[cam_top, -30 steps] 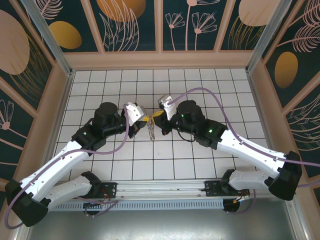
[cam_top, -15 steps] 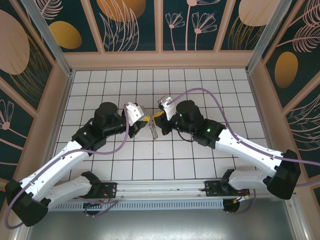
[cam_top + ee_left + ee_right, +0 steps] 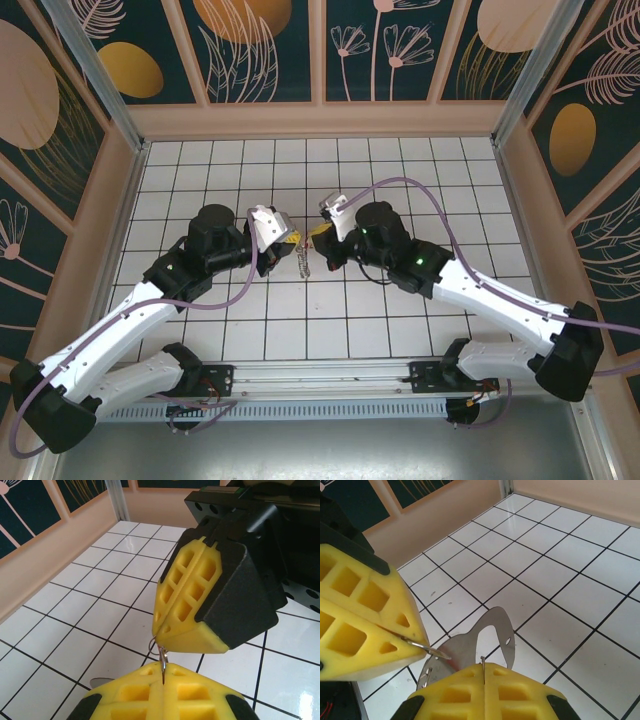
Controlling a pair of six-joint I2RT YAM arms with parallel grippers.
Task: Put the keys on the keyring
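My two grippers meet tip to tip above the middle of the tiled floor, the left gripper (image 3: 290, 240) beside the right gripper (image 3: 316, 232). Under them hangs the keyring (image 3: 303, 262), a thin silvery loop with small metal pieces. In the left wrist view my left gripper (image 3: 162, 674) is shut on a thin metal edge of the keyring (image 3: 163, 661). The right gripper (image 3: 156, 630) is shut just above it, with a small wire loop at its tip. My right gripper (image 3: 484, 674) is shut on a thin sliver that I take for the key (image 3: 483, 661). The left gripper (image 3: 404, 638) is beside it.
A flat silvery plate (image 3: 462, 642) with an oblong cut-out hangs just under both fingertips. White tiled floor (image 3: 400, 170) lies on all sides, bounded by tan walls (image 3: 320, 118). Purple cables loop over both arms.
Both grippers stay shut and almost still at the centre. The hanging keyring has shifted slightly beneath them.
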